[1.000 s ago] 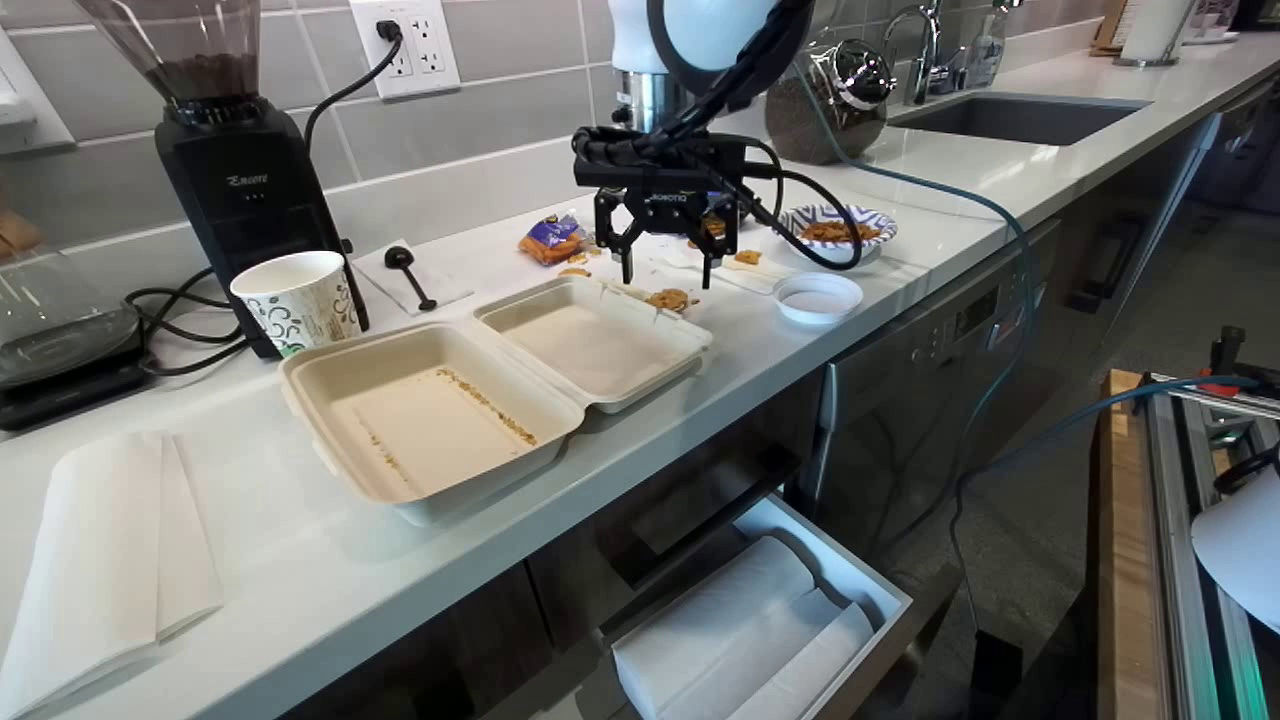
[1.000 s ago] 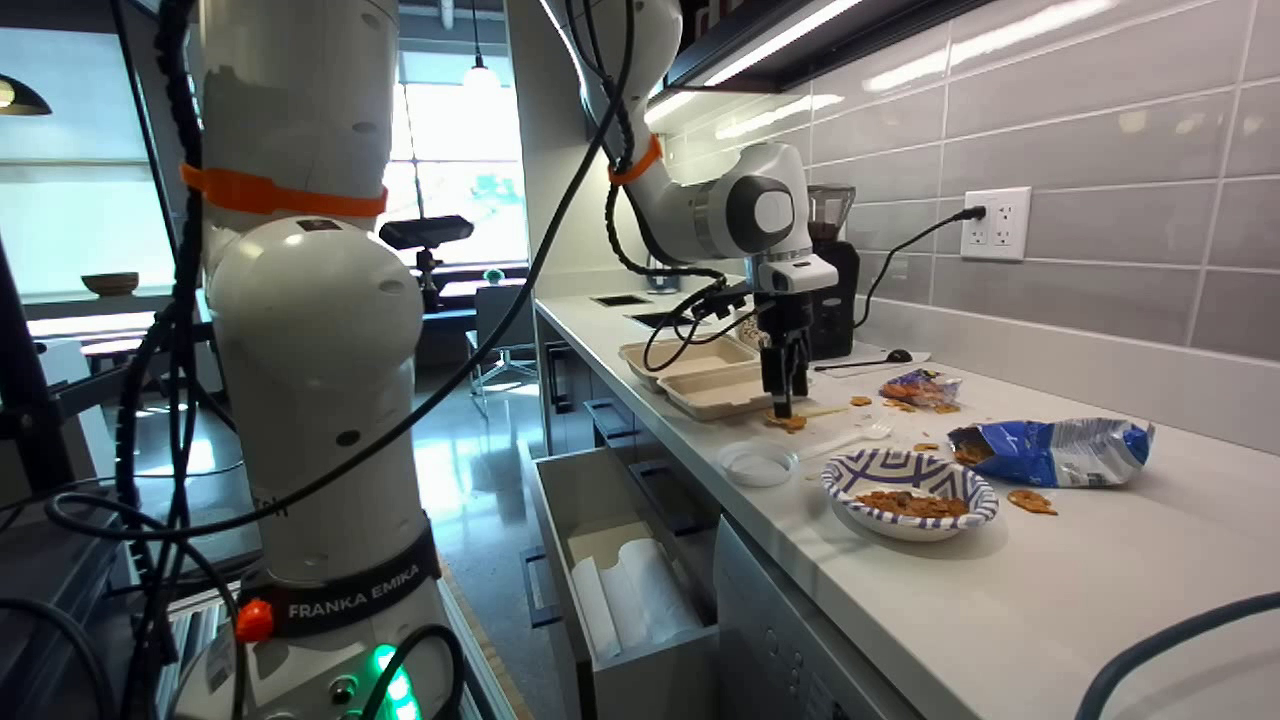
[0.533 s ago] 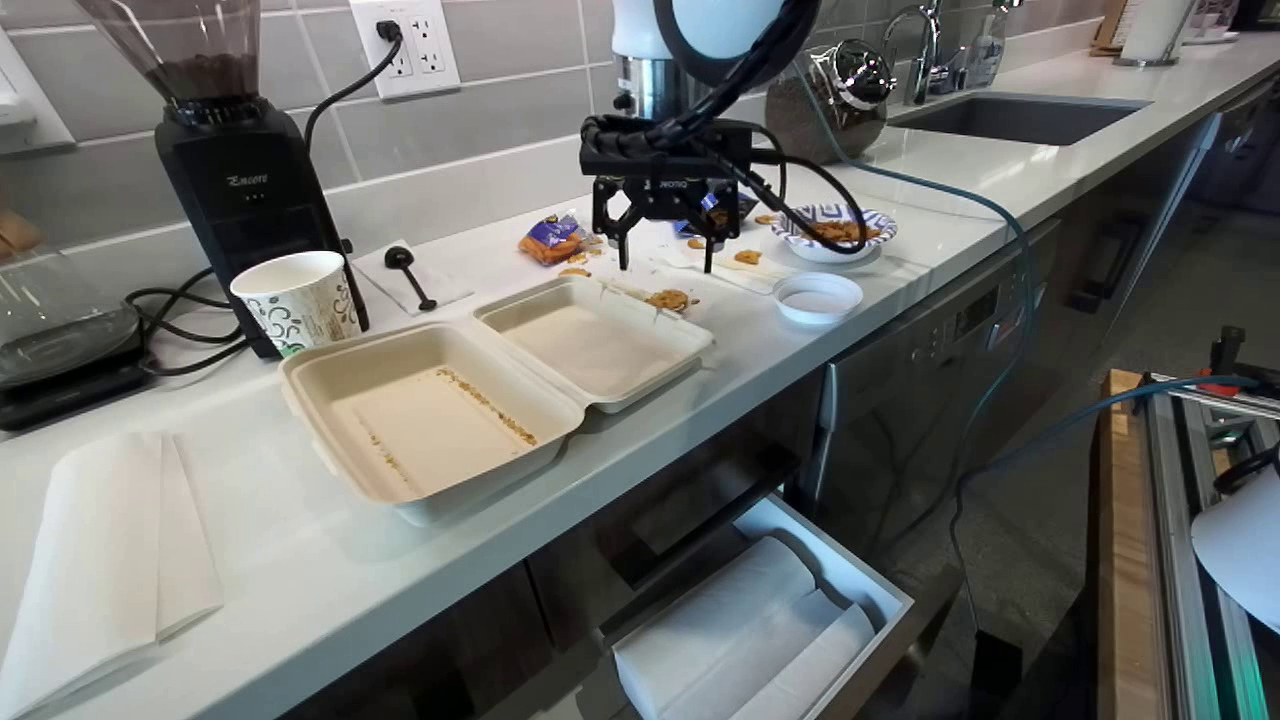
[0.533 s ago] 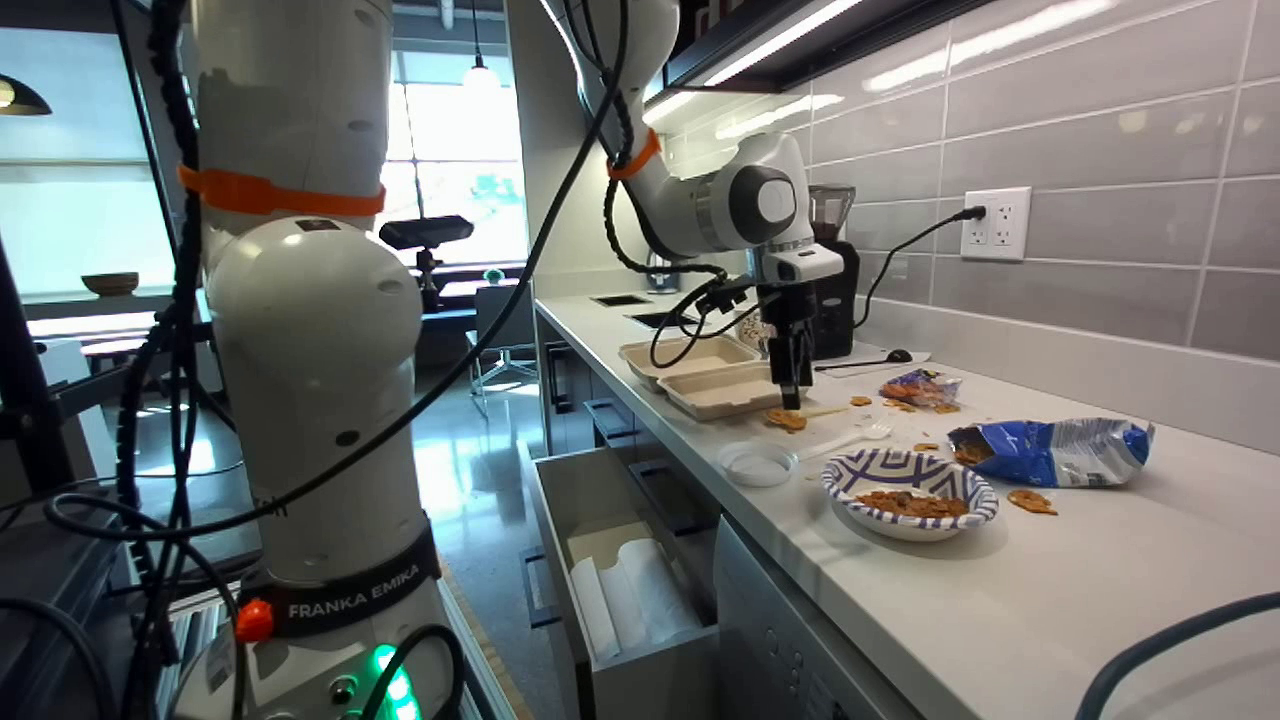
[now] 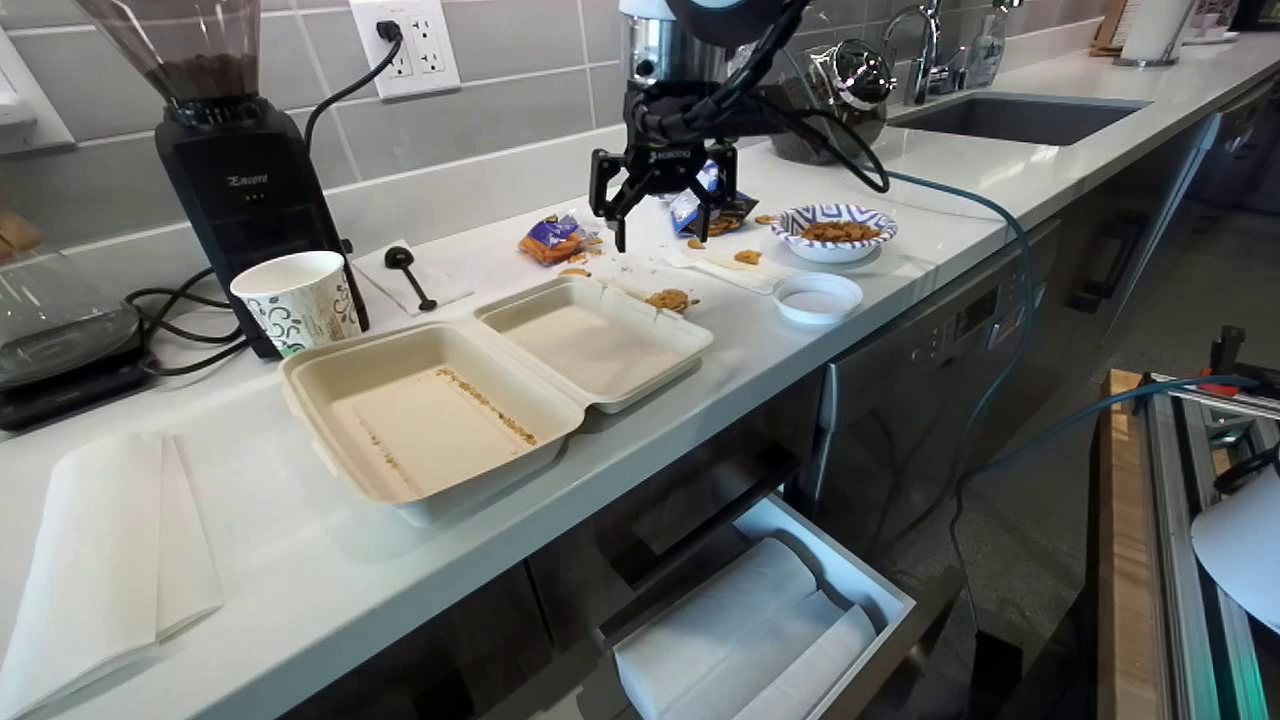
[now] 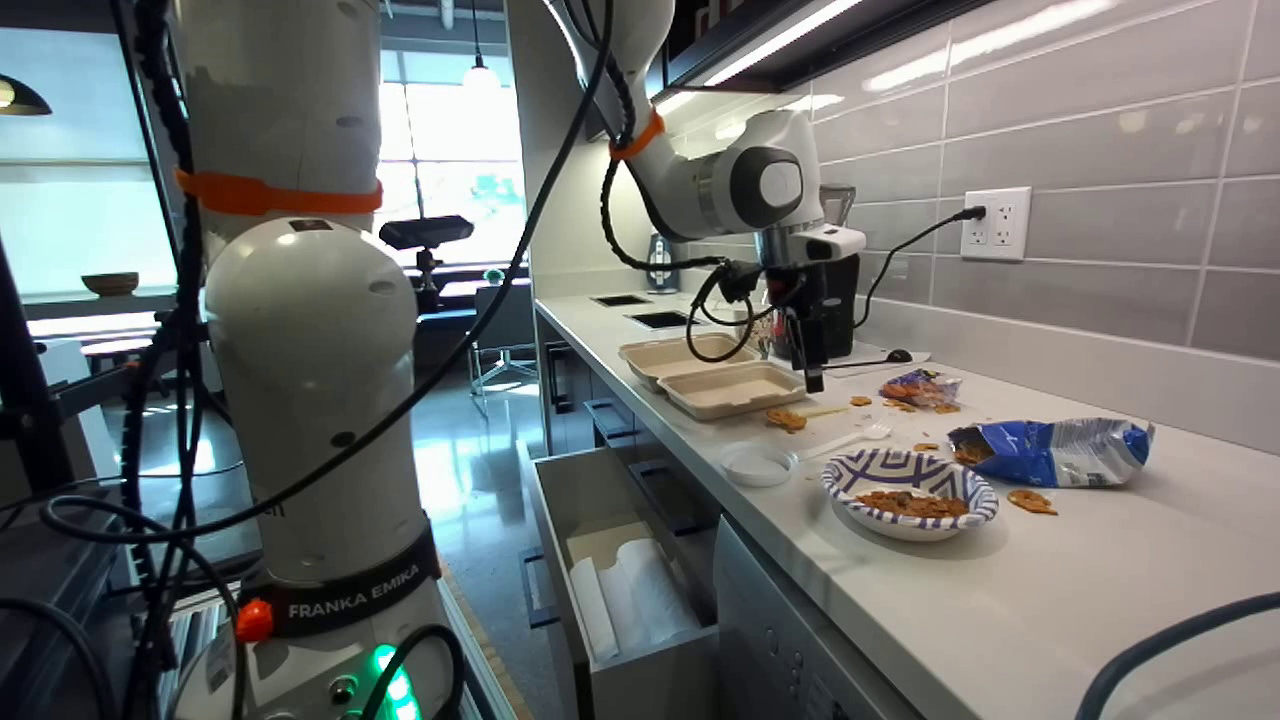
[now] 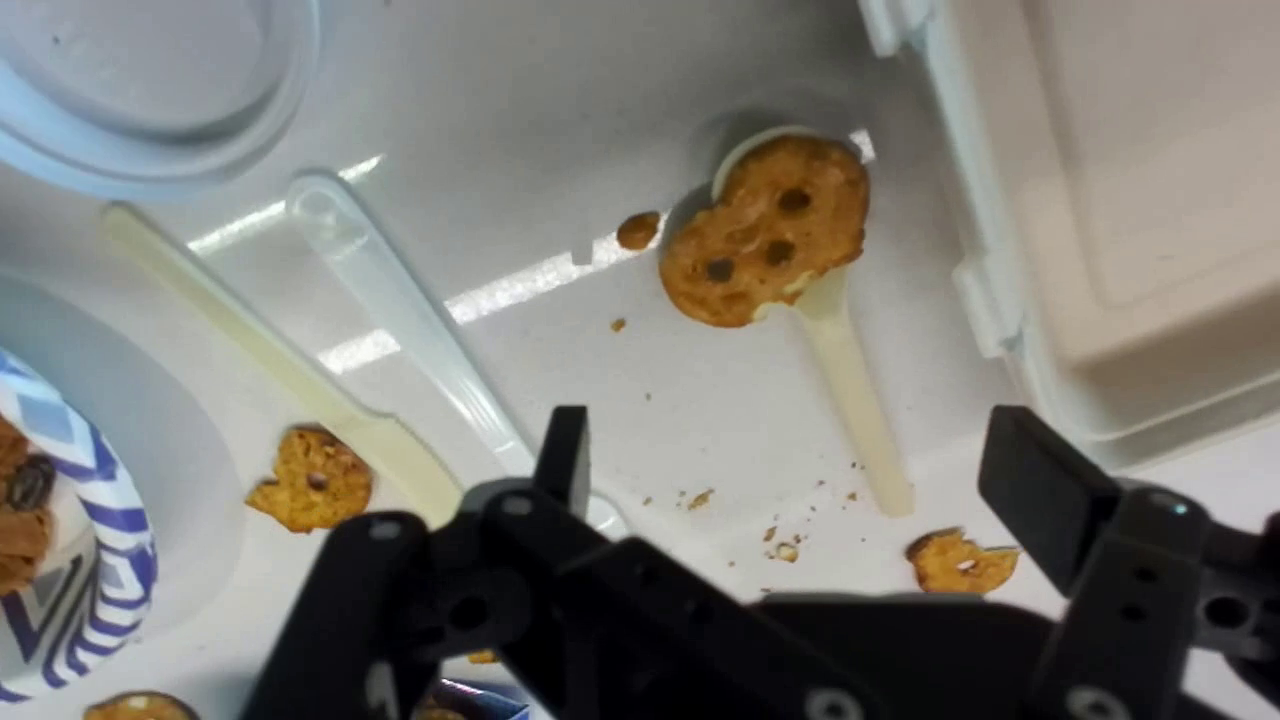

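Left to right in an exterior view: grinder (image 5: 245,215), cup (image 5: 298,308) at its near side, box (image 5: 528,366) lying unfolded on tabletop (image 5: 270,510), snack bag (image 5: 550,240) on its far side. Pincer (image 5: 660,237) hangs above tabletop, jaws spread, gripping nothing. Cracker (image 7: 775,230) sits on spoon (image 7: 855,400) just right of box, lower and nearer. Then dish (image 5: 818,300) by near edge, bowl (image 5: 832,253) with brown bits (image 5: 838,231) beyond it.

In the wrist view, the white counter (image 7: 560,120) carries a lid (image 7: 140,100) upper left, knife (image 7: 300,375) left, spoon (image 7: 857,400) right of centre, box (image 7: 1160,220) upper right.
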Controlling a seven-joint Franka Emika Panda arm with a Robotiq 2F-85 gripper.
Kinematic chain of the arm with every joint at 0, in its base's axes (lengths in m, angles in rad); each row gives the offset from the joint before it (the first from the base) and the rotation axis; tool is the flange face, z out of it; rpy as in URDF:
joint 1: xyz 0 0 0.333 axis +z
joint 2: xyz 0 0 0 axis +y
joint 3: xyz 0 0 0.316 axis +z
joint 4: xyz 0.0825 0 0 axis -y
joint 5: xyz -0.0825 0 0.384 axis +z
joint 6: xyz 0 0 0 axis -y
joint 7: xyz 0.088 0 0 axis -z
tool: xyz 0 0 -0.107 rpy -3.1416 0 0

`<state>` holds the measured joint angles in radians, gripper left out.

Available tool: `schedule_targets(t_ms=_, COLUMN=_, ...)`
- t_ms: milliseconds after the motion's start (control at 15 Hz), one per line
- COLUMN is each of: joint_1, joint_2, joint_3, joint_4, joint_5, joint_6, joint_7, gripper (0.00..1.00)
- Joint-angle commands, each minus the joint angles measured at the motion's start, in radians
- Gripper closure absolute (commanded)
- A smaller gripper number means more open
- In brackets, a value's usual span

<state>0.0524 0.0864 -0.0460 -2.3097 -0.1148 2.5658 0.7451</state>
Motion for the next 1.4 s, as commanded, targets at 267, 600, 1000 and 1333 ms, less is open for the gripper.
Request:
schedule_targets(t_ms=267, joint_1=-0.015, joint_2=0.051, joint_3=0.018, joint_4=0.067, joint_5=0.053, joint_6=-0.085, joint_7=-0.391, gripper=0.0)
schedule_targets(t_ms=600, joint_1=-0.014, joint_2=0.097, joint_3=0.017, joint_4=0.111, joint_5=0.038, joint_6=-0.082, joint_7=-0.484, gripper=0.0)
schedule_targets(t_ms=1000, joint_1=-0.013, joint_2=0.149, joint_3=0.01, joint_4=0.159, joint_5=0.028, joint_6=-0.079, joint_7=-0.531, gripper=0.0)
schedule_targets(t_ms=1333, joint_1=-0.016, joint_2=0.179, joint_3=0.006, joint_4=0.189, joint_5=0.028, joint_6=-0.075, joint_7=-0.552, gripper=0.02)
